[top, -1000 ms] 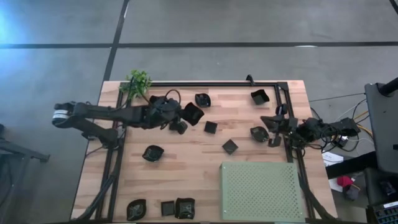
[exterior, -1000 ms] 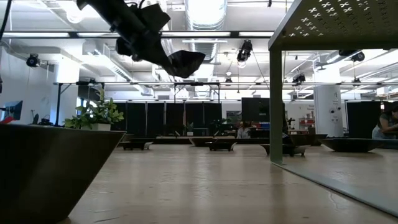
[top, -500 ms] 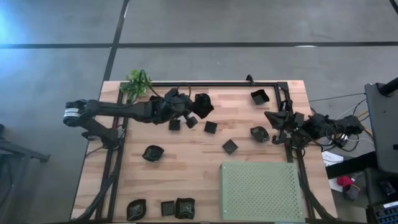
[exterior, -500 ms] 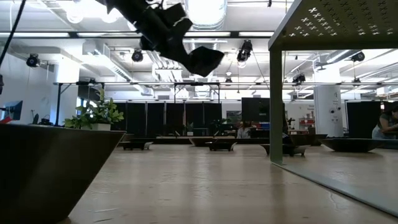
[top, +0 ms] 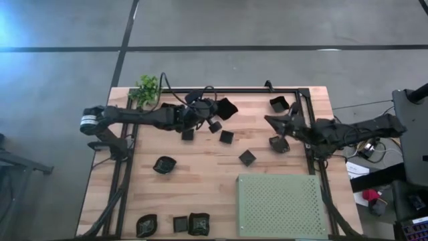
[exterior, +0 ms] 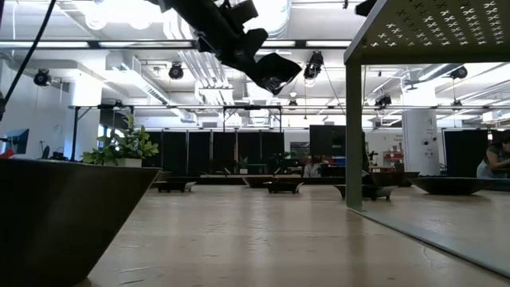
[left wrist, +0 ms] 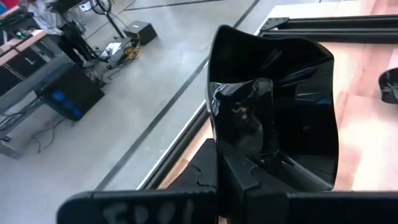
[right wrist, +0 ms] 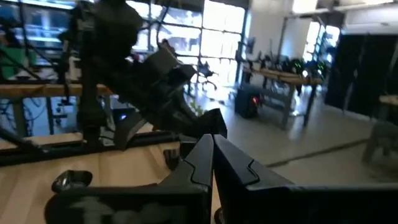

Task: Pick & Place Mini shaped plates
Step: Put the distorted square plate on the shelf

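Note:
My left gripper (top: 217, 114) hangs above the far middle of the table, shut on a glossy black wavy-rimmed mini plate (top: 227, 107), which the low view shows high in the air (exterior: 275, 72). My right gripper (top: 269, 120) reaches in from the right, shut and empty, just beyond a rounded mini plate (top: 279, 142) that rests flat on the wood. Other dark mini plates lie scattered: a square one (top: 279, 104) at the far right, two small ones (top: 227, 136) (top: 247, 158) mid-table, one (top: 164, 165) at the left, and three (top: 180, 223) along the near edge. My left gripper pinches the plate's rim (left wrist: 249, 134). One finger (left wrist: 245, 155) lies inside the bowl, and the other lies in plain view outside the wall. The plate is lifted clear of the table and tilted, its hollow turned toward the wrist camera, and it sticks out past the fingertips.
A perforated green mat (top: 279, 206) covers the near right corner and stands on legs in the low view (exterior: 422, 24). A small leafy plant (top: 148, 89) sits at the far left corner. A black frame rail (top: 227, 90) runs along the far edge and the sides.
My left gripper has carried the plate toward the table's right and far edge, rising slightly and staying shut on it. My right arm has stretched in from the right edge toward the table's middle, and its shut gripper now lies above the rounded plate there.

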